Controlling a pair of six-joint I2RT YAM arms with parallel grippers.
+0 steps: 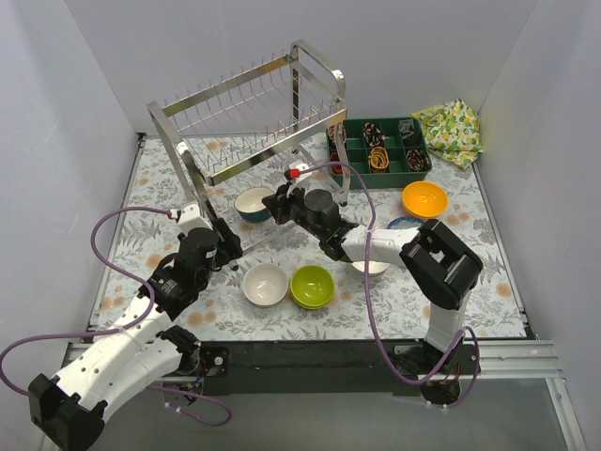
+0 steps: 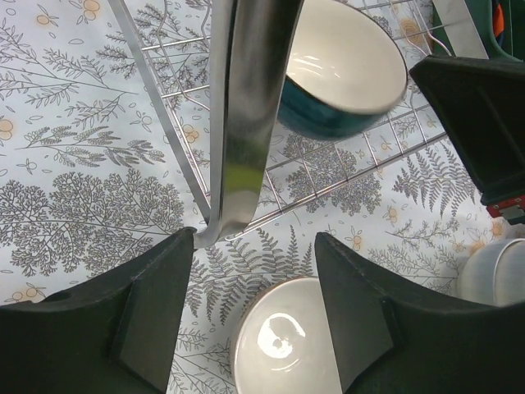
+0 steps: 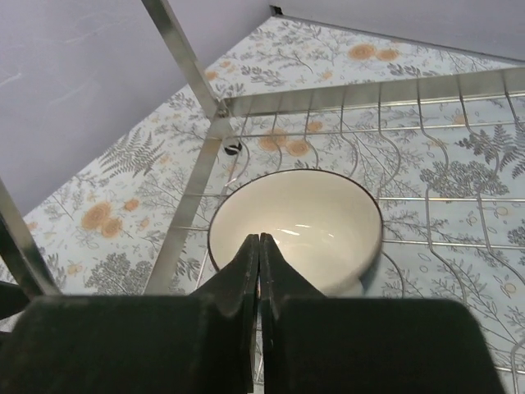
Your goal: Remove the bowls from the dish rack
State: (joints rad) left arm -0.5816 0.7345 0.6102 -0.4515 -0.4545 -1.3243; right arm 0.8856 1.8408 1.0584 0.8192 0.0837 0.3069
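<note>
The steel wire dish rack point(image 1: 254, 103) stands at the back left. One bowl, blue outside and white inside point(image 1: 252, 203), sits on its lower tier; it shows in the left wrist view point(image 2: 344, 66) and the right wrist view point(image 3: 303, 213). My right gripper point(image 1: 279, 204) reaches into the rack, shut, its tips point(image 3: 259, 240) over the bowl's near rim; nothing shows between them. My left gripper point(image 1: 228, 246) is open and empty point(image 2: 254, 246), beside the rack's front leg point(image 2: 246, 123) and above a white bowl point(image 2: 287, 345).
On the mat in front of the rack lie a white bowl point(image 1: 265, 284), a lime green bowl point(image 1: 313, 285), another white bowl point(image 1: 373, 267) under the right arm and an orange bowl point(image 1: 424, 198). A dark green compartment tray point(image 1: 380, 146) and a patterned cloth point(image 1: 451, 127) lie at the back right.
</note>
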